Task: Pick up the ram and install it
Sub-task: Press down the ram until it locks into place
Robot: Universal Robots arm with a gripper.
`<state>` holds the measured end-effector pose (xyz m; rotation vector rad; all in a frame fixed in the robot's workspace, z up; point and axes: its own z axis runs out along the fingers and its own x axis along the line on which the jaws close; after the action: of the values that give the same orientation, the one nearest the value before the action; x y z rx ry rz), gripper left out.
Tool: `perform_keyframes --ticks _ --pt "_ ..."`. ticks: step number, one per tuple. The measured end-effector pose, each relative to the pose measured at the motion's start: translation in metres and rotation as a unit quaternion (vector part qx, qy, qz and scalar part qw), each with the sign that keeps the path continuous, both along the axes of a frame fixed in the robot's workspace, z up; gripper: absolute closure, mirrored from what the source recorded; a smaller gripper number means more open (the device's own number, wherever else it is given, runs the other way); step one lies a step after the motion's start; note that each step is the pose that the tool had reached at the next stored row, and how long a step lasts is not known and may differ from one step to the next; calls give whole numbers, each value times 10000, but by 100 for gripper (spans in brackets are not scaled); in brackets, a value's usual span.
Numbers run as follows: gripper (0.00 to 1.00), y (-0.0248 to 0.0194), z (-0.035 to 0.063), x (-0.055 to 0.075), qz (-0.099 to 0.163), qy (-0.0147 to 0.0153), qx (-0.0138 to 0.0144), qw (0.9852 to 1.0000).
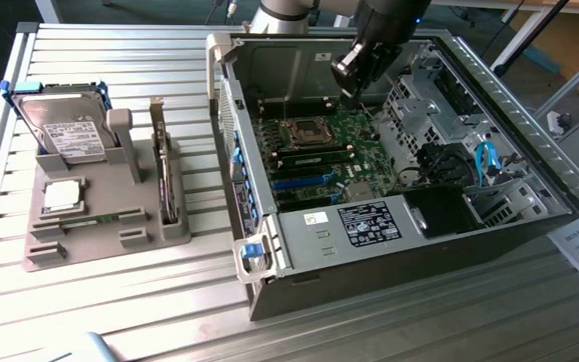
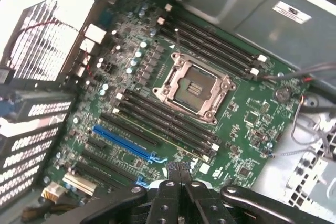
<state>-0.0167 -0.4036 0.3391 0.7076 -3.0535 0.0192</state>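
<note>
Starting at the exterior view's left, a grey holder [image 1: 108, 226] sits on the slatted metal table [image 1: 118, 302], with bare slats all round it. A hard drive [image 1: 63, 128] stands tilted at the holder's far end, and a square silver processor [image 1: 61, 196] lies just in front of it. The ram [image 1: 93, 220] lies flat in a low slot near the holder's front edge, showing as a thin green strip well apart from the arm. A wider expansion card [image 1: 169, 181] stands on edge along the holder's right side, near the computer case [image 1: 390, 226].

The case lies open on its side, its walls boxing in the motherboard [image 1: 320, 151]. The gripper [image 1: 355, 92] hangs inside the case, above the board's far part and close to the drive cage [image 1: 421, 105] on the exterior view's right.

In the wrist view the gripper [image 2: 179, 167] has its jaws pressed together over the board's edge. Beyond it the processor socket [image 2: 191, 90] sits open between two banks of long dark memory slots [image 2: 210, 45]. A blue slot [image 2: 123, 141] runs nearby.
</note>
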Motion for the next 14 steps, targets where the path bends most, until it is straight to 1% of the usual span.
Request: perform_keyframes --ticks 4,7,11,14 --pt "89 0 0 0 -306 0 0 9995" --pt "89 0 0 0 -539 0 0 9985" --pt "89 0 0 0 -818 0 -1 9967" --pt "89 0 0 0 -1029 0 0 9947"
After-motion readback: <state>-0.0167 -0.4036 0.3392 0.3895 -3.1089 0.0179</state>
